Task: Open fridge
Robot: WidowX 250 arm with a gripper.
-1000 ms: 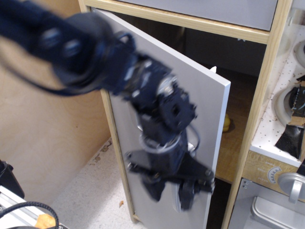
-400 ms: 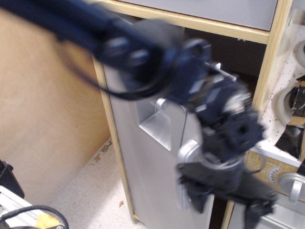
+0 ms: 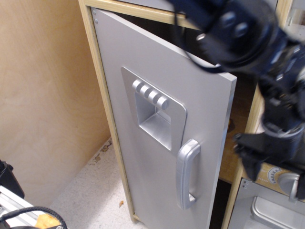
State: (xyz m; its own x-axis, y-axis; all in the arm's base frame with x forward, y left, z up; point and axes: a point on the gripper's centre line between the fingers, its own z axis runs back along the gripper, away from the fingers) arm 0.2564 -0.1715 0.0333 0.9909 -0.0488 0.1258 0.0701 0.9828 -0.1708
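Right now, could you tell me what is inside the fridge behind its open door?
Past the ajar door of the fridge, only a dark cavity and a sliver of wooden shelf show. The door and the blurred arm cover the rest, so any contents are hidden.

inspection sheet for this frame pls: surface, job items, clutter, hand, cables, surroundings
Surface: speckled white floor, small debris by the cabinet base.
Job's things: fridge door ajar, swung out from the wood frame; handle and four dispenser knobs exposed.
Clutter: a yellow item inside the fridge, mostly hidden.
Hand: hand right of the door edge, off the handle; blurred, jaw state unclear.
Cables: black cable bottom left.
Surroundings: plywood wall left, oven front right.
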